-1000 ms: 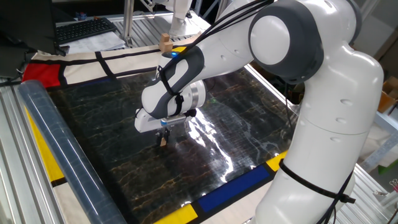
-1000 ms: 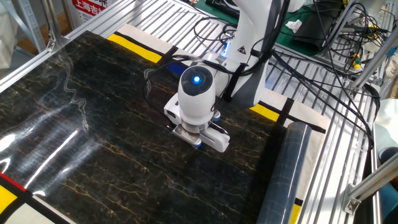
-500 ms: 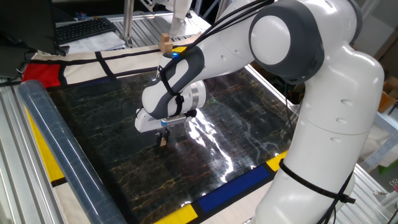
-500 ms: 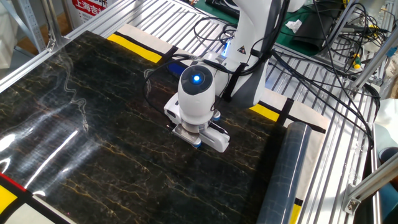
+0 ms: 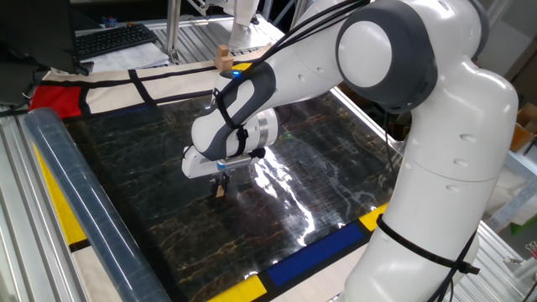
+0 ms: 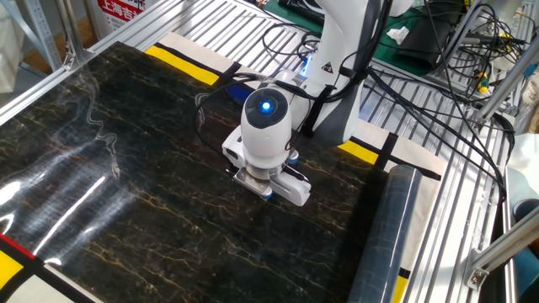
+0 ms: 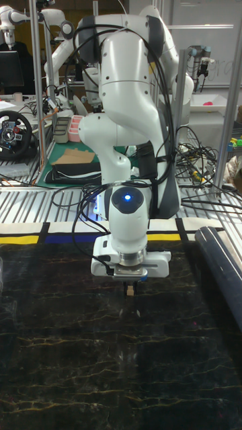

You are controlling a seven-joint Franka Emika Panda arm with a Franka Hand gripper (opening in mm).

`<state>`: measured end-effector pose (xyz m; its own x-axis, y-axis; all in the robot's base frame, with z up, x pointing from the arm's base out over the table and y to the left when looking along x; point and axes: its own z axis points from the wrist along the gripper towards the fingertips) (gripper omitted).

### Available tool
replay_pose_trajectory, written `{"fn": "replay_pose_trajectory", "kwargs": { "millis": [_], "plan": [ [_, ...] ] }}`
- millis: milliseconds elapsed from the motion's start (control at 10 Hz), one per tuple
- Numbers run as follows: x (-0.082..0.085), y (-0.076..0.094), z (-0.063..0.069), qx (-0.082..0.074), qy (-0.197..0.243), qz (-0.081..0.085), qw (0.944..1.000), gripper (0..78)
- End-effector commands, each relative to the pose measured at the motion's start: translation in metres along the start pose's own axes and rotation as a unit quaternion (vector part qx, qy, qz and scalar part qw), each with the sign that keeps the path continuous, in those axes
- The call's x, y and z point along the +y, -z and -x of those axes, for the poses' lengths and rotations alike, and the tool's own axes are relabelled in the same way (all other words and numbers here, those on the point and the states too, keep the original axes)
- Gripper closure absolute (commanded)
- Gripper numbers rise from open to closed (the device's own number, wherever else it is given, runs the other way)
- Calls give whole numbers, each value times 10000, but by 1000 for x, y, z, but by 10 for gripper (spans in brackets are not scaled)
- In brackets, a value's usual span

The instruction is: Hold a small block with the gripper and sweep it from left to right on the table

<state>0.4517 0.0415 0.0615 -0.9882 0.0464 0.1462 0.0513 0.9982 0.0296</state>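
Observation:
The small block (image 5: 220, 191) is a tiny tan cube pinched between the dark fingers of my gripper (image 5: 221, 185), which is shut on it. It sits low over the black marble table (image 5: 143, 143), touching or almost touching the surface. From the tall fixed view, the small block (image 7: 129, 291) pokes out below the gripper (image 7: 129, 287), just above the table (image 7: 60, 342). From the other fixed view, the white hand (image 6: 268, 177) hides the fingers and the block.
A larger tan wooden block (image 5: 222, 59) stands at the far edge of the mat. A grey rolled sheet (image 5: 80, 210) lies along one side of the table, also seen as a roll (image 7: 225, 265) at the right. Cables and metal rails surround the table.

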Motion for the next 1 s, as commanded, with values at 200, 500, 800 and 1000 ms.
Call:
{"fn": "replay_pose_trajectory", "kwargs": {
  "millis": [200, 500, 800, 1000],
  "plan": [
    [1, -2, -2, -57, -77, 31, 9999, 764],
    [-12, 0, 5, -93, 19, -12, 10000, 764],
    [-36, 3, 15, -129, 145, -40, 9998, 764],
    [-51, 3, 19, -190, 217, -78, 9996, 764]
  ]
}}
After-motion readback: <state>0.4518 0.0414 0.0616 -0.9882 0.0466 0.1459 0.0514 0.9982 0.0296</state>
